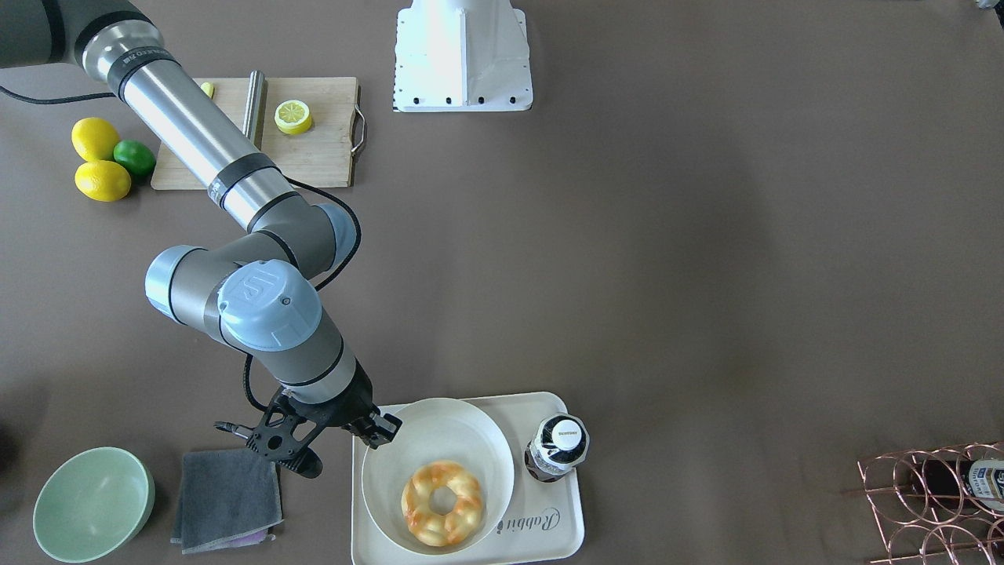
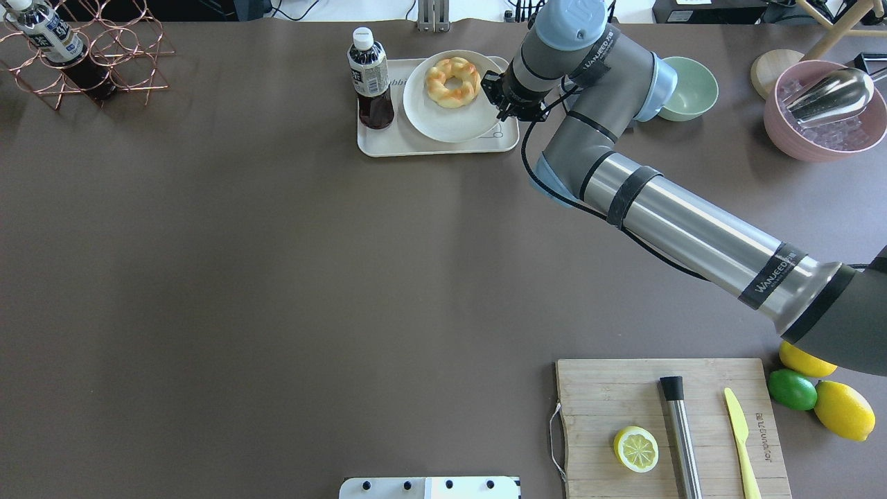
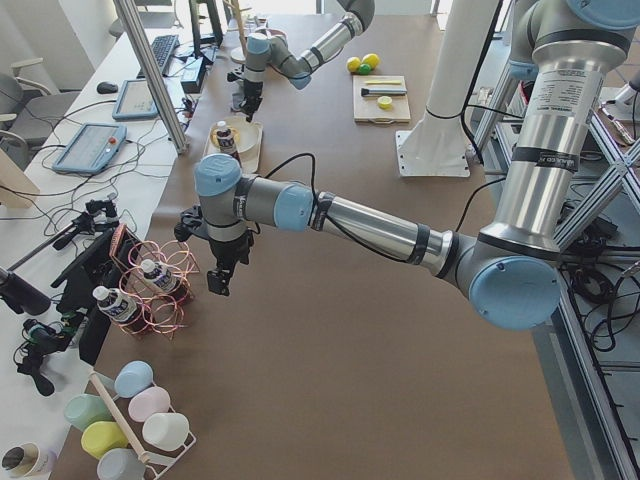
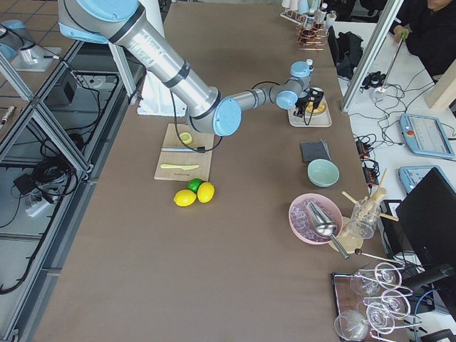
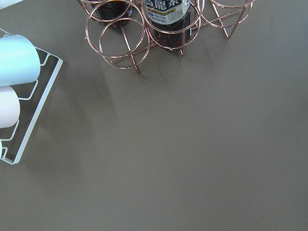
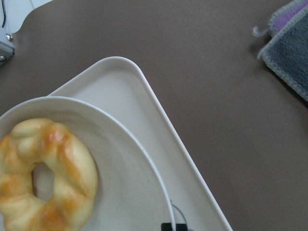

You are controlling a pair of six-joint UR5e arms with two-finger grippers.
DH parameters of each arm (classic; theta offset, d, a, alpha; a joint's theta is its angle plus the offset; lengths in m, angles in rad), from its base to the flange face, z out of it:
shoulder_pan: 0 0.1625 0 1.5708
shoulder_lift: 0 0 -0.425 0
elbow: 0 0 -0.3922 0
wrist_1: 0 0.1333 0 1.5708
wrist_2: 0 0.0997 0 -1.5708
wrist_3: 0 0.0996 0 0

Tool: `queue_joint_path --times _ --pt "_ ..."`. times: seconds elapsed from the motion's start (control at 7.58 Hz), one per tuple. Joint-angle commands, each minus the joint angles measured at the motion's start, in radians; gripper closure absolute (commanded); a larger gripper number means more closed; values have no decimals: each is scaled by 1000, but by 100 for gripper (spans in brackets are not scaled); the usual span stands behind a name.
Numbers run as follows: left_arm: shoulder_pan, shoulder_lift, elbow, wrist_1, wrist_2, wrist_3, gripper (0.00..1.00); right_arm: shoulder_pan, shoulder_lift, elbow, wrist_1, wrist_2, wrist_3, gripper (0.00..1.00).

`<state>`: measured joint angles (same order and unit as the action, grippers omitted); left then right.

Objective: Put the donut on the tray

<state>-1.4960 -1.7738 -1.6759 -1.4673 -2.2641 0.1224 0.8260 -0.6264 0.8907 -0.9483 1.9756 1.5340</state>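
So the donut (image 1: 441,502) is sitting on the round white plate (image 1: 471,412). That plate is on the tray (image 1: 553,526) at the bottom of the front-facing view, with a dark bottle (image 1: 558,446) standing on the same tray. My right fingers (image 1: 383,430) hang by the plate's upper-left rim there, and they look pinched together with the rim between them.

The overhead doesn't show the grey cloth (image 1: 227,494) since my arm covers that spot. The front view has it whole, and my right wrist cam only catches its corner, upper right.

My left fingers (image 3: 218,285) only show up in the left-side view, above the table (image 3: 330,380) by the wire rack (image 3: 165,300). Can't tell if they're apart.

Count: one donut, one tray, one plate, two whole lemons (image 1: 96,138), one lime (image 1: 135,157), one lemon half (image 1: 292,116).
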Motion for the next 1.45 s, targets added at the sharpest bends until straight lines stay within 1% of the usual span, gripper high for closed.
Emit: queue_joint_path --times 0.0,0.13,0.26,0.53,0.66,0.79,0.92,1.06,1.19,1.32 --pt "-10 11 1 1 0 16 2 1 1 -25 29 -29 0 100" --pt "-10 13 1 1 0 16 2 1 2 -22 29 -32 0 3" --pt "-10 13 1 1 0 16 2 2 5 -18 29 -34 0 0" --pt "-10 13 5 1 0 16 2 5 4 25 20 -12 5 0" --pt "-12 13 5 1 0 16 2 22 -5 77 -37 40 3 0" --pt "-12 13 5 1 0 16 2 37 -12 182 -208 90 -8 0" --pt "-17 13 7 1 0 16 2 47 -45 337 -384 97 -40 0" --pt "-17 11 8 1 0 16 2 64 -88 467 -540 95 -145 0" --pt "-17 11 10 1 -2 16 2 80 -143 579 -622 80 -228 0" --pt "-18 11 8 -1 -2 17 2 112 -239 694 -624 77 -308 0"
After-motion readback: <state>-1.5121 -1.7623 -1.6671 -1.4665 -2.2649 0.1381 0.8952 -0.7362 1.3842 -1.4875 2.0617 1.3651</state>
